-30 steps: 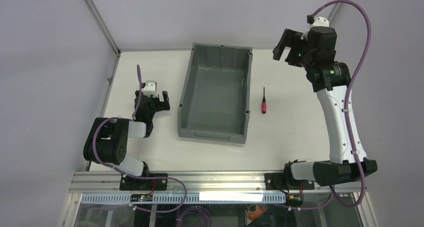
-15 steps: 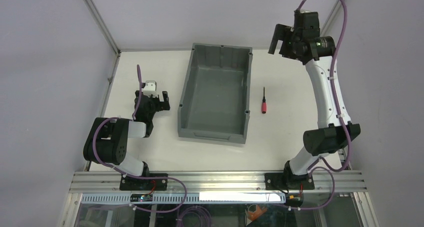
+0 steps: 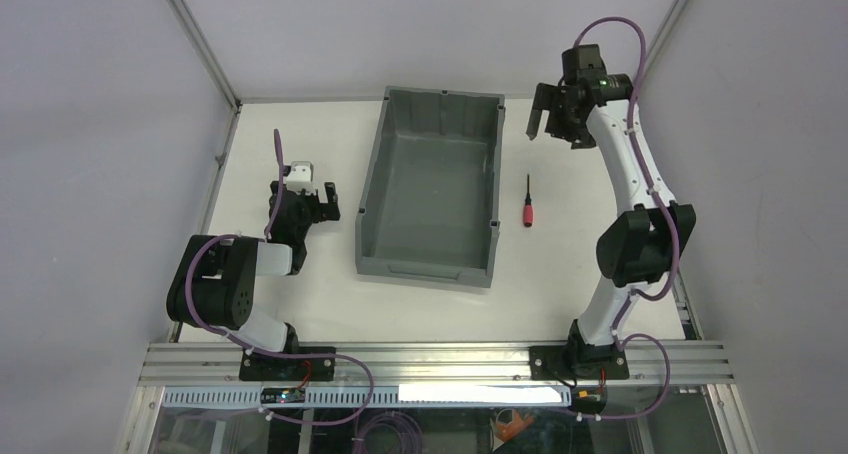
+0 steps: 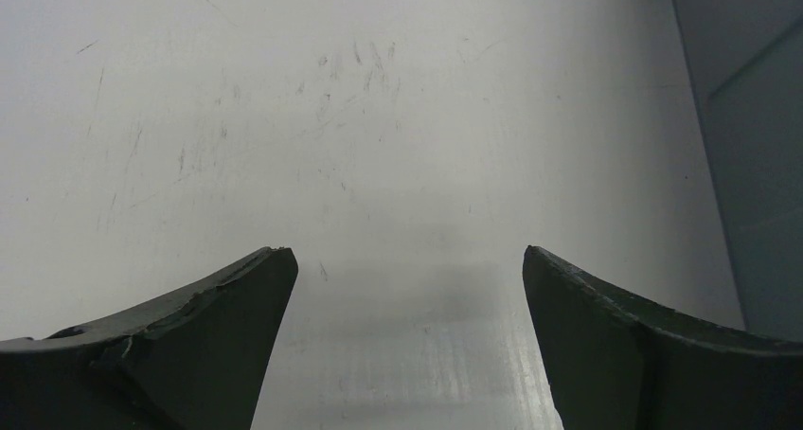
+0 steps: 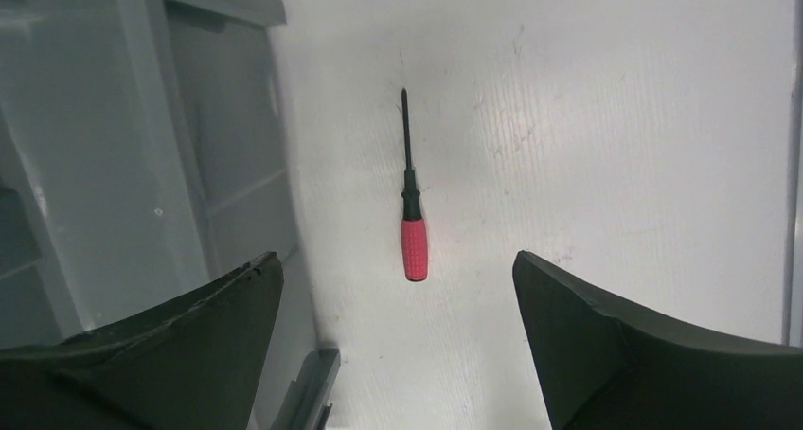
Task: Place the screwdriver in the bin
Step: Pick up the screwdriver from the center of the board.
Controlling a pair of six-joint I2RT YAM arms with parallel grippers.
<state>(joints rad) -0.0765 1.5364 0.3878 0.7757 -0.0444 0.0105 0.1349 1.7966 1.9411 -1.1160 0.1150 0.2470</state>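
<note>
Right wrist camera: the bin (image 5: 114, 165) runs off the left edge, one wall partly showing. Left wrist camera catches only a sliver of it. Overhead, the screwdriver (image 3: 527, 206) tip, too small to read.

Left arm folded low by its base; left gripper (image 3: 302, 206) faces down, jaws wide apart, empty. Right arm stretched tall and far; right gripper (image 3: 548, 124) faces down, jaws wide apart, empty.
</note>
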